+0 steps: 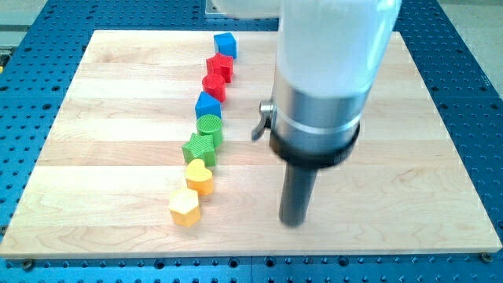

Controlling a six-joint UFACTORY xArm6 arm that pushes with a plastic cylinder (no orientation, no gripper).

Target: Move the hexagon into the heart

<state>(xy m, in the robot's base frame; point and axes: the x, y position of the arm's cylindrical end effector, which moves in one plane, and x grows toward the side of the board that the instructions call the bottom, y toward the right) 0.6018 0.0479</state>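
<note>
Camera view: my tip (293,221) right of yellow hexagon (185,207).

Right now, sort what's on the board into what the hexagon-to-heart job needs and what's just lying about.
For the job:
- yellow hexagon
- orange heart, just up-right of it
- my tip, off to the hexagon's right, apart

Lying about:
- green star
- green cylinder
- blue block
- red cylinder
- red star
- blue cube

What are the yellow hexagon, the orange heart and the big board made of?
The yellow hexagon and the orange heart look like moulded plastic: solid bright colour with ridged sides. The board looks like pale wood, since plank seams and grain show, with a smooth, slightly shiny finish. My tip stands to the view's right of both blocks.
</note>
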